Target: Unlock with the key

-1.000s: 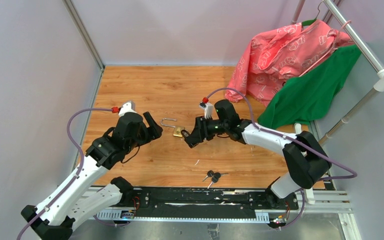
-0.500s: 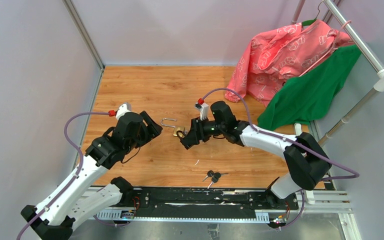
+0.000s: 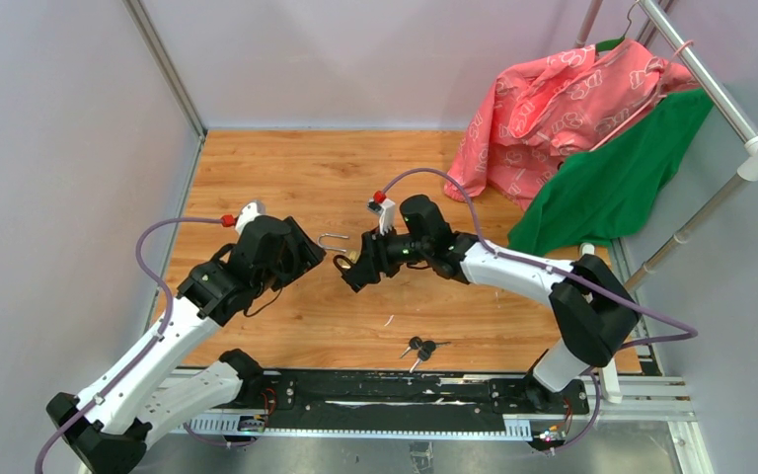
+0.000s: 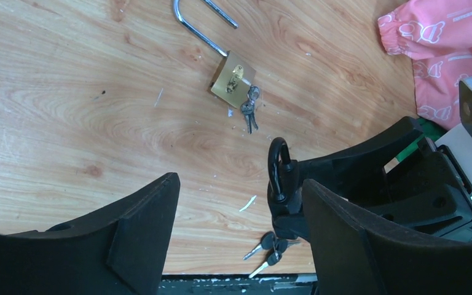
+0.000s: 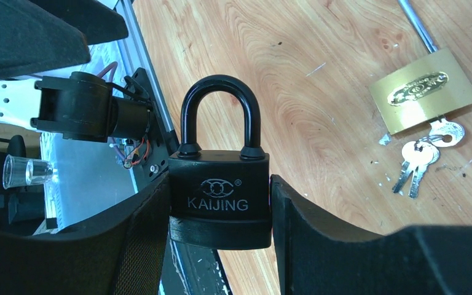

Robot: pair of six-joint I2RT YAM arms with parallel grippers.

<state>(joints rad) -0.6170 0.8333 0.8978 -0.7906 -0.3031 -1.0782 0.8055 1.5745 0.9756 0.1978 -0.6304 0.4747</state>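
Unlocking, early stage. My right pincer (image 3: 353, 275) pinches the black lock (image 5: 219, 196) by its body, above the desk (image 3: 286, 168). The shackle sits in both holes (so not yet unlocked, I judge), and the keyhole is hidden. My left pincer (image 4: 238, 187) is spread and empty, facing the lock, near but apart. A key bunch (image 3: 418, 348) lies by the desk's front edge; fetching and inserting a key remains. A brass lock (image 4: 232, 80) lies open on the desk, keys (image 4: 249, 114) hanging from it. Pose: both arms bend inward, wrists nearly meeting mid-desk.
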